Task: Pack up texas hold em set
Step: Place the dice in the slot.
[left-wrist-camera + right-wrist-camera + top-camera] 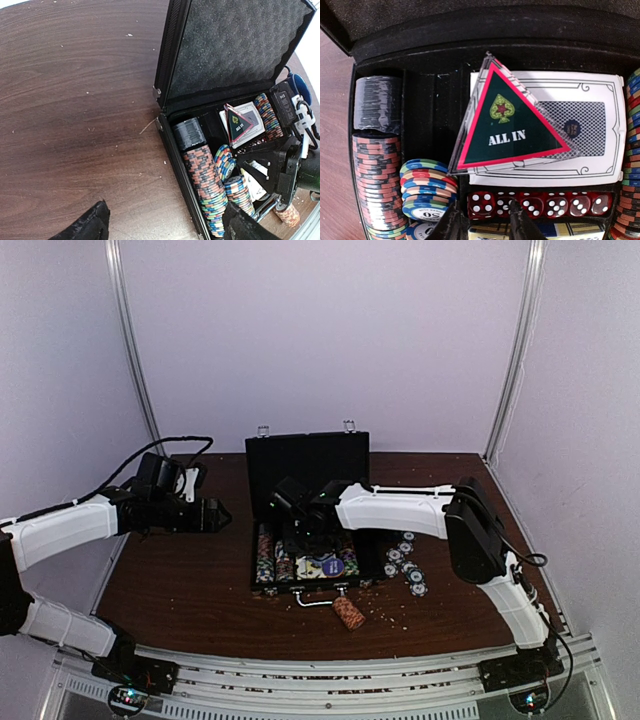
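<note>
The black briefcase [307, 465] stands open at mid-table, lid upright. Its tray holds rows of striped chips [207, 187], black chips [376, 102], a card deck [590, 135] with a triangular "ALL IN" plaque [505, 120] lying on it, and a row of red dice [555, 204]. My right gripper [485, 220] is open low over the tray, its fingers straddling the leftmost dice; it also shows in the top view [290, 502]. My left gripper [215, 515] is open and empty above the bare table, left of the case; the case's left wall lies clear of its fingers [92, 225].
Several loose chips [405, 565] lie on the table right of the case. A short roll of chips [348, 613] lies in front of it, beside the silver handle [318, 598]. White walls enclose the table.
</note>
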### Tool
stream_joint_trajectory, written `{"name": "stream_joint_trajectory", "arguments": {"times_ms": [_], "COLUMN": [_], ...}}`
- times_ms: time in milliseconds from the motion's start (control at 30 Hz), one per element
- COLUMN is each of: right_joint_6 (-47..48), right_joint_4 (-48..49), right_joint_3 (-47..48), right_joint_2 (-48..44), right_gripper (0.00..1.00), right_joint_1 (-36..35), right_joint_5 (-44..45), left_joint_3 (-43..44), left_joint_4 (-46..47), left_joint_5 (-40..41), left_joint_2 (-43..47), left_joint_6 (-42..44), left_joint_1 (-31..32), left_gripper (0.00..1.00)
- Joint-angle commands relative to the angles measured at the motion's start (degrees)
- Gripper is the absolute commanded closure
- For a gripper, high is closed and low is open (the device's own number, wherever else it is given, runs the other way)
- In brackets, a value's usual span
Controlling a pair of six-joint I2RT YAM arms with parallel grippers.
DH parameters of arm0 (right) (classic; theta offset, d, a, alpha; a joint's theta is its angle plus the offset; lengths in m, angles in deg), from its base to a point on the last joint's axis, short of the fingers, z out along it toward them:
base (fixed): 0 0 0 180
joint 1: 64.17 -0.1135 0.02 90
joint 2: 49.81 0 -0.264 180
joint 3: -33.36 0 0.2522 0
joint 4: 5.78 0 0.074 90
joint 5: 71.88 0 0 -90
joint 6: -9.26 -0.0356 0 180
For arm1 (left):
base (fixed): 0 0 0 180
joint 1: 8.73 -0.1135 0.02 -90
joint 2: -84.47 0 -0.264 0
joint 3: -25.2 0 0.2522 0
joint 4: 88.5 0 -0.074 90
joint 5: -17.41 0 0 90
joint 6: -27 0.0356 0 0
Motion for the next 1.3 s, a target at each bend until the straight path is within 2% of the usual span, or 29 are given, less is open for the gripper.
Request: {"name": "stream_joint_trajectory", "arguments": {"times_ms": [0, 267, 367, 700, 1033, 1267], "right_joint_6": [0.1, -0.1, -0.1, 0.6, 1.4, 1.1], "right_joint_4": [-3.1, -2.1, -1.6, 1.3, 1.6, 1.6], "right_joint_3": [0.3, 0.3, 0.2, -1.5, -2.0, -5.9], "right_joint_2": [0.5, -1.6, -3.0, -3.9, -1.5, -0.7], "right_gripper": [0.66, 0.59, 0.6, 0.82, 0.88, 0.91], "right_joint_1": [0.1, 0.0, -0.2, -0.5, -0.6, -1.1], "right_joint_5": [1.7, 1.6, 2.3, 1.8, -0.2, -0.7], "left_joint_3": [-0.9, -1.1, -1.2, -1.5, -1.7, -1.7], "left_joint_4": [2.2, 2.3, 2.3, 2.5, 2.6, 2.6], "left_joint_5": [-1.0, -1.2, -1.3, -1.7, -2.0, -2.0], "left_joint_2": [1.1, 1.5, 1.5, 1.7, 1.7, 1.6], "left_joint_6": [0.9, 0.8, 0.8, 0.6, 0.5, 0.5], "left_joint_1": [-0.5, -0.6, -0.6, -0.6, -0.6, -0.6], "left_gripper": [0.19, 0.19, 0.19, 0.19, 0.19, 0.19]}}
